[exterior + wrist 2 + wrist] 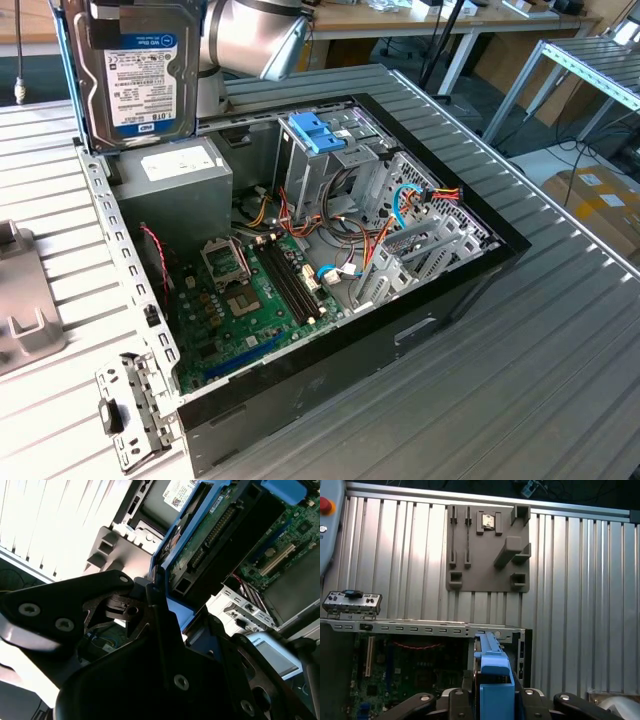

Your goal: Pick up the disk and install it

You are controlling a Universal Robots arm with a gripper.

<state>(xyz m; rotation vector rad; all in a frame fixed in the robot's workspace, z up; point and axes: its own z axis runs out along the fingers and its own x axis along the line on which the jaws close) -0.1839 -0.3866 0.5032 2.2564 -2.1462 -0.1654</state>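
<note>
The disk point(135, 75), a dark hard drive with a white and blue label in a bright blue carrier, hangs upright above the back corner of the open computer case point(455, 285), at the exterior view's left. In the first wrist view my gripper point(495, 700) is shut on the disk's blue carrier point(492, 672), one dark finger on each side. The second wrist view shows the disk's green circuit-board side point(215, 535) inside its blue frame, held over the case. The light-blue bracket point(318, 130) sits on the drive cage inside the case.
Inside the case lie the grey power supply point(180, 185), the motherboard point(250, 290) and loose cables point(400, 205). A grey fixture plate point(487, 555) rests on the ribbed metal table beside the case. A metal bracket point(125, 410) hangs at the case's near corner.
</note>
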